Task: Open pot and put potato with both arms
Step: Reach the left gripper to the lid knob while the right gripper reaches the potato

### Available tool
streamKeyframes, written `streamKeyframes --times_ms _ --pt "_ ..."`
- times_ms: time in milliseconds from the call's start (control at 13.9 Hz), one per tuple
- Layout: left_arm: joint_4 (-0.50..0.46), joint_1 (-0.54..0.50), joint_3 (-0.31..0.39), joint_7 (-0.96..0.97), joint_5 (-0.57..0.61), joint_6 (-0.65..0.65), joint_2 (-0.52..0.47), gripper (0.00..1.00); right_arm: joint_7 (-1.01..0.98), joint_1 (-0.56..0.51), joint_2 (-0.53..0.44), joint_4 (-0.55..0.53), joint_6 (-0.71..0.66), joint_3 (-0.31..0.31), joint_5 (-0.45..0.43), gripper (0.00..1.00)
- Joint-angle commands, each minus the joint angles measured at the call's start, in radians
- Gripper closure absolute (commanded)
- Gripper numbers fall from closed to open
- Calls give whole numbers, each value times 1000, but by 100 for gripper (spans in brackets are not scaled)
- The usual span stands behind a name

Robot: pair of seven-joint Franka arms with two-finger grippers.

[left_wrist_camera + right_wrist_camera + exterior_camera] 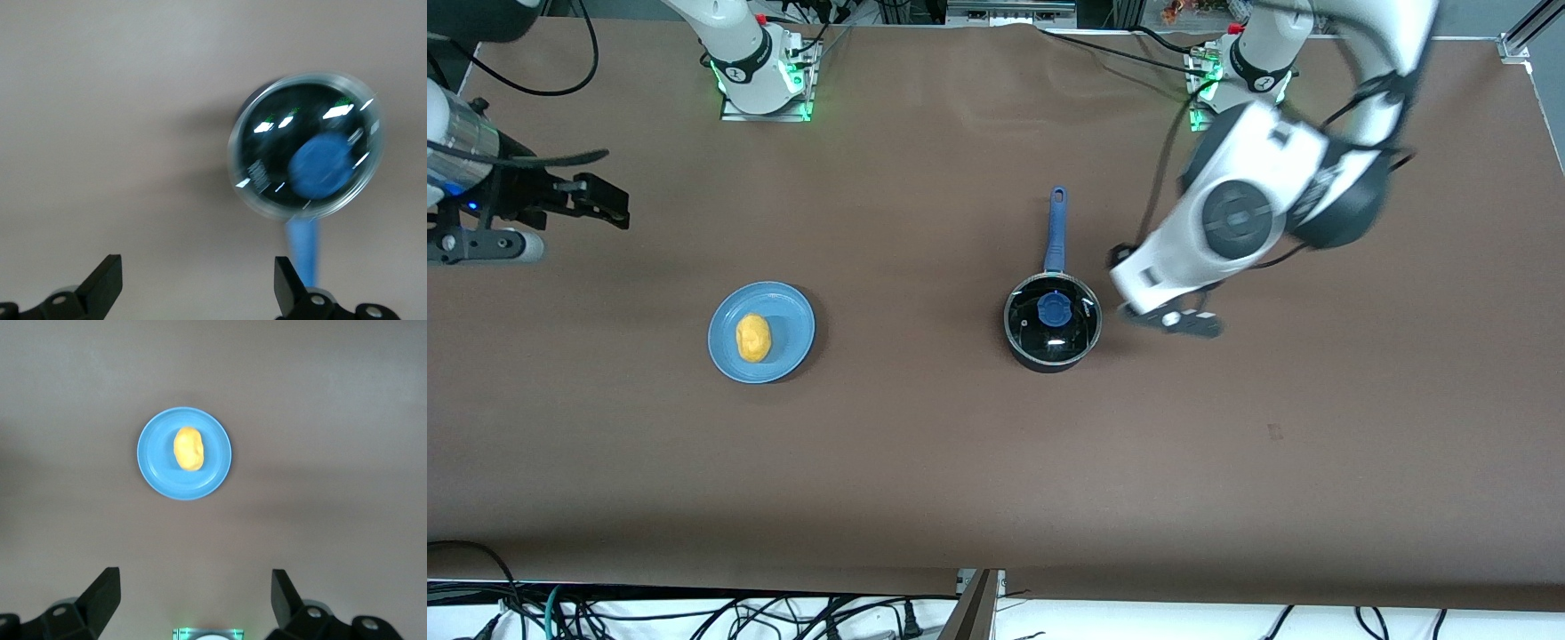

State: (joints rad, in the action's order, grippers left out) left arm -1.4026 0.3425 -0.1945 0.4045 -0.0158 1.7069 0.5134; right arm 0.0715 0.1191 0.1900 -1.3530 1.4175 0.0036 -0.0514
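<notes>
The black pot (1049,351) stands mid-table with a glass lid (1076,324) on it, a blue knob (1054,310) on top and a blue handle (1056,227) pointing toward the robots' bases. My left gripper (1181,321) is open and empty over the table beside the pot, toward the left arm's end. Its wrist view shows the lid (280,147), the knob (323,165) and the open gripper (198,277). The yellow potato (753,338) lies on a light-blue plate (791,311). My right gripper (600,200) is open and empty over the right arm's end. It (193,583) looks on the potato (188,448).
The brown table cover (925,462) runs wide around the pot and the plate (153,470). The arm bases (760,76) with green lights stand along the edge farthest from the front camera. Cables hang below the nearest table edge.
</notes>
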Motion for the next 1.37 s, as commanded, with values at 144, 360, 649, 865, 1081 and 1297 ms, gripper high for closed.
streamKeyframes --times_ms 144,360,649,865,1081,1297 --pt "142 108 9 180 -3 163 184 0 -1 2 113 -8 67 13 -8 0" --pt "116 173 18 215 37 198 211 0 -1 1 190 -9 116 15 1 0" --pt "82 171 20 218 79 194 211 0 17 11 293 -32 224 18 36 0" --pt "73 173 20 255 117 188 209 0 21 1 309 -194 415 18 59 0" --pt "70 174 20 270 119 191 212 0 19 2 309 -349 601 18 59 0" --pt "51 176 18 261 131 192 211 34 16 -1 322 -403 641 18 54 0"
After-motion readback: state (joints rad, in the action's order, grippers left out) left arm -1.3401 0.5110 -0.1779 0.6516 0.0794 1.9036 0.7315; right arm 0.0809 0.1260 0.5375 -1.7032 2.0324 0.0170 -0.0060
